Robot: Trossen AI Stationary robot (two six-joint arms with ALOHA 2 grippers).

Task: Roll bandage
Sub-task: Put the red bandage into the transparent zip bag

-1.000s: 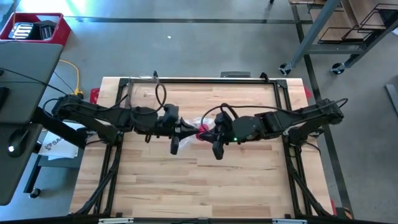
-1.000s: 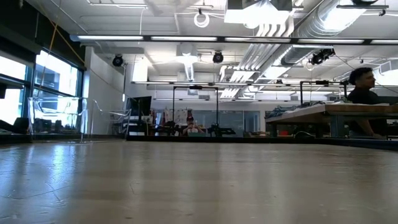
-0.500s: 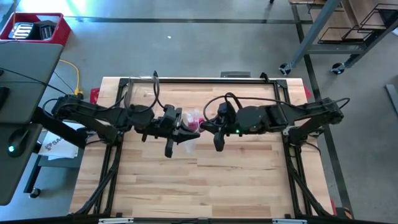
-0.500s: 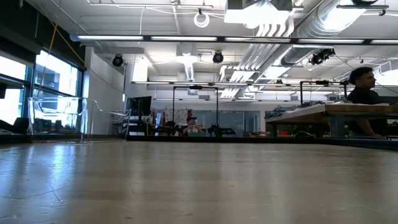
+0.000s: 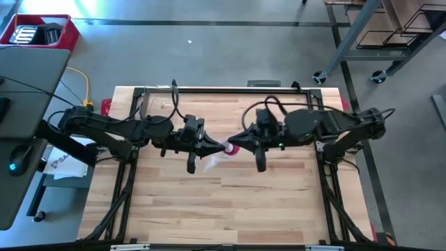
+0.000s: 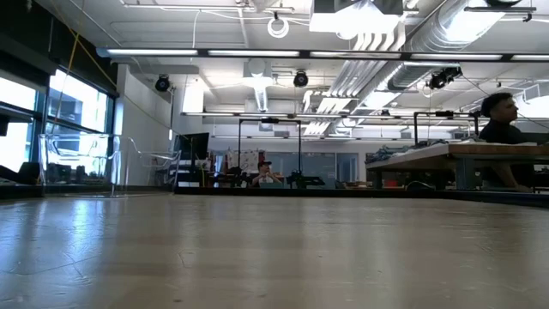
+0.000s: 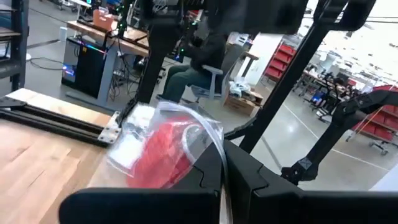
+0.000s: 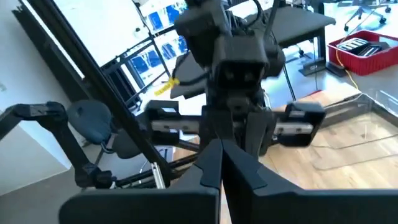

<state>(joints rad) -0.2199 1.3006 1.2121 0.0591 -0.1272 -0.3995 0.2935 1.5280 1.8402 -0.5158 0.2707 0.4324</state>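
**Two Arms Pull at the Bag**

The red bandage [image 5: 231, 148] sits inside a clear bag [image 5: 214, 155], near the middle of the table [image 5: 209, 202]. Both arms meet there, up off the wood.

The job in hand looks like getting the bandage out of the bag, since it cannot be rolled while it is wrapped up. To do this well, one gripper should hold the bag tight and not move. The other should pull slowly and straight away from it (a fast tug could rip the bag or drop it). Pull on the red cloth, not on more plastic.

The left gripper [image 5: 217, 146] has its jaws closed, and the bag seems pinched in them. In the left wrist view, the bag [image 7: 165, 140] and the red bandage [image 7: 166, 152] bulge out just past the closed fingers [image 7: 205, 174]. The right gripper [image 5: 234, 141] is shut too. Its tip is at the red bit, at about 3 o'clock from the left gripper. I cannot tell if it holds the cloth, the plastic, or nothing.

From above, the bag hangs at about 6 o'clock from the spot where the tips meet.
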